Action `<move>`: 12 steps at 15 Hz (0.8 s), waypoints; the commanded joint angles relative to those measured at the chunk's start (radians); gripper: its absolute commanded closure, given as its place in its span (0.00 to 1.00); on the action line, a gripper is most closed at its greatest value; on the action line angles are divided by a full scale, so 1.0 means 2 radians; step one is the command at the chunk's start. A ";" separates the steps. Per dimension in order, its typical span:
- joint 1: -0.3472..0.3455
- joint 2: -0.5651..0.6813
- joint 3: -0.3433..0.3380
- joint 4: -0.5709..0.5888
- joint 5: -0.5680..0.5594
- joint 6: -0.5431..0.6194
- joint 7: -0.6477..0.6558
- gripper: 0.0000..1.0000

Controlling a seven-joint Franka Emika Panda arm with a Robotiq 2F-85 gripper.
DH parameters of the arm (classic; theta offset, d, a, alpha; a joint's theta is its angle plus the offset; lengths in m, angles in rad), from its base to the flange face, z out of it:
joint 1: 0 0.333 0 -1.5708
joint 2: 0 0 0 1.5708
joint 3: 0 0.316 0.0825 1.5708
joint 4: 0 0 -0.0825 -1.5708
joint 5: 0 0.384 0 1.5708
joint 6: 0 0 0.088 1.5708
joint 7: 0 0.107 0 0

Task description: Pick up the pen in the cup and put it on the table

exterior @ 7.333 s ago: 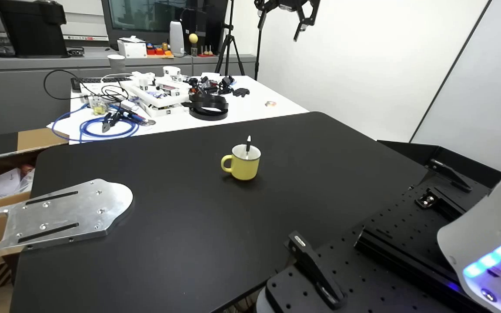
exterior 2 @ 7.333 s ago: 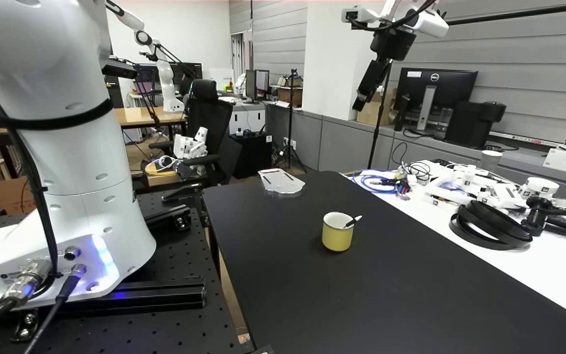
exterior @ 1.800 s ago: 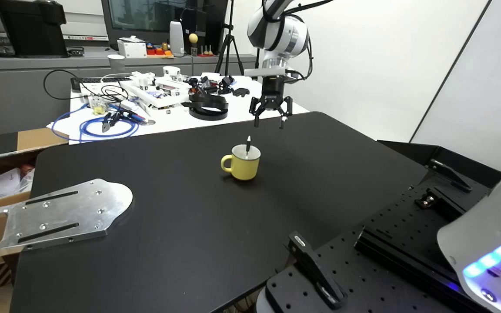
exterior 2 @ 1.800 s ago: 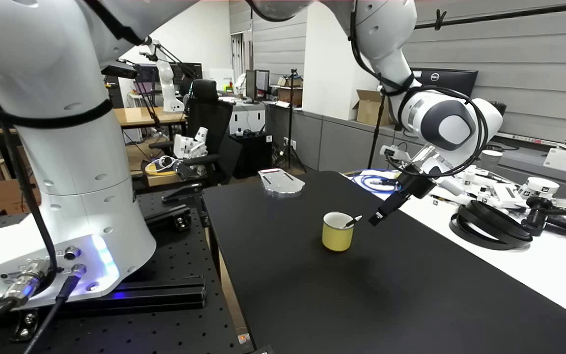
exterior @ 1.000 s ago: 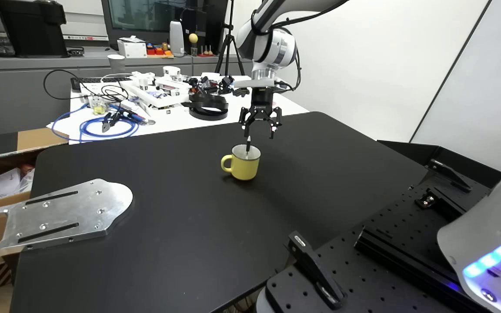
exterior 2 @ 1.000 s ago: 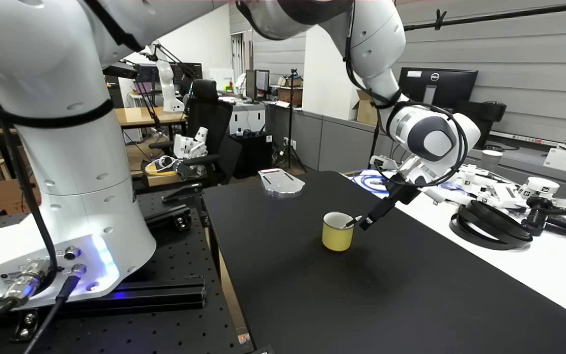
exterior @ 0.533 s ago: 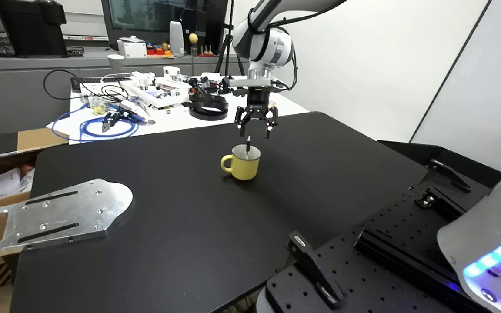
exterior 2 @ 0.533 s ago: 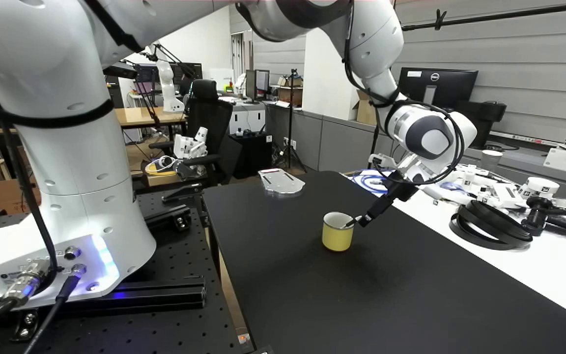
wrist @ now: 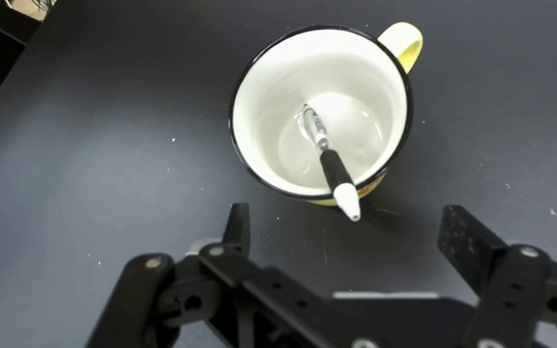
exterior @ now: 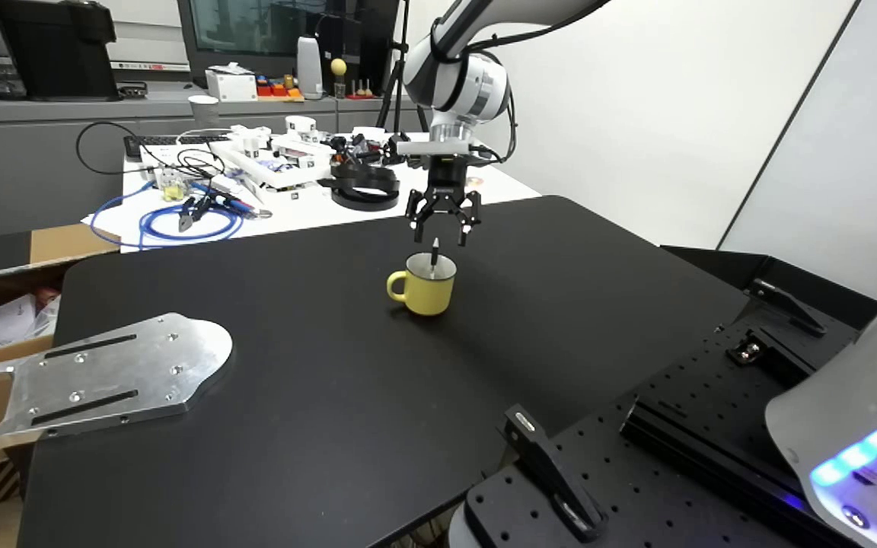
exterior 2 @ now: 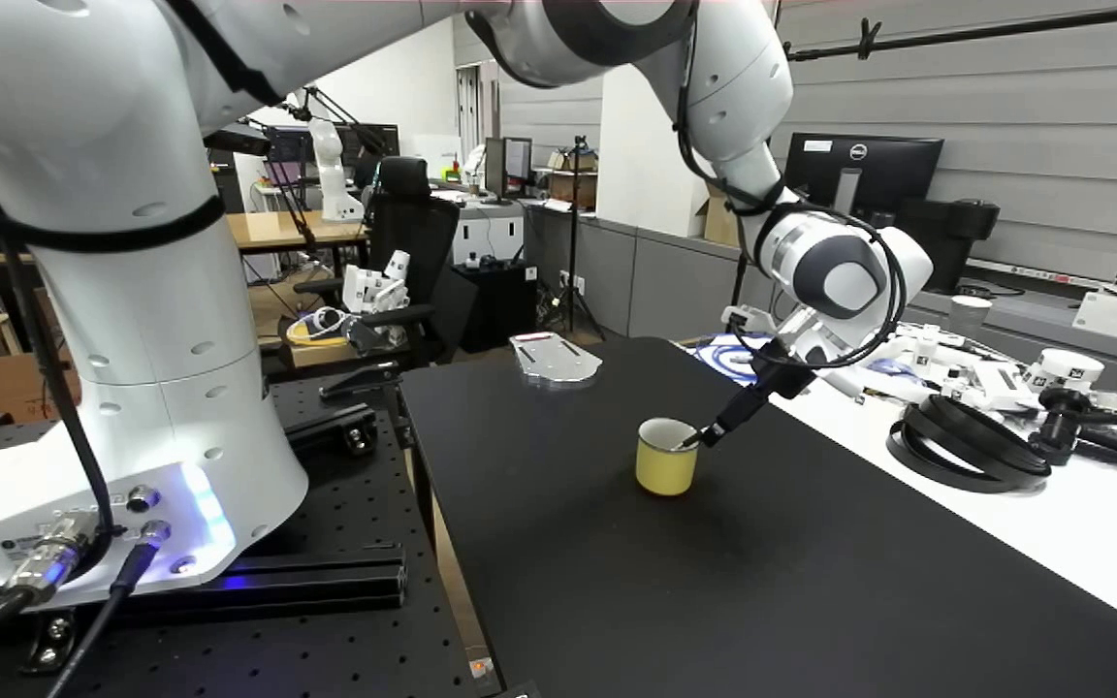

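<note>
Hovering near pen point(wrist: 335, 168): pincer point(wrist: 348, 220), 2 jaws wide apart, nothing held | pen leaning in cup point(exterior: 429, 296) | cup upright on desk point(exterior: 317, 411)

Bright light throughout. In the wrist view, glare pales the table point(wrist: 114, 162) left of the slightly blurred gripper point(wrist: 347, 228); ahead of it, the cup point(wrist: 269, 108) glints inside. In both exterior views, soft shadow darkens the table below the gripper.
</note>
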 commanded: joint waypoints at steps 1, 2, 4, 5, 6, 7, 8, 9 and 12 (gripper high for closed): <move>-0.004 0.014 0.004 0.027 0.005 -0.012 0.018 0.00; -0.004 0.015 0.004 0.028 0.005 -0.013 0.018 0.00; -0.004 0.016 0.005 0.029 0.005 -0.013 0.018 0.00; -0.005 0.015 0.006 0.029 0.007 -0.014 0.019 0.00; -0.006 0.014 0.006 0.029 0.008 -0.014 0.018 0.00; -0.006 0.014 0.007 0.029 0.009 -0.015 0.019 0.00; -0.006 0.014 0.008 0.030 0.010 -0.015 0.019 0.00; -0.007 0.014 0.009 0.030 0.011 -0.016 0.019 0.00; -0.006 0.014 0.009 0.030 0.015 -0.015 0.020 0.00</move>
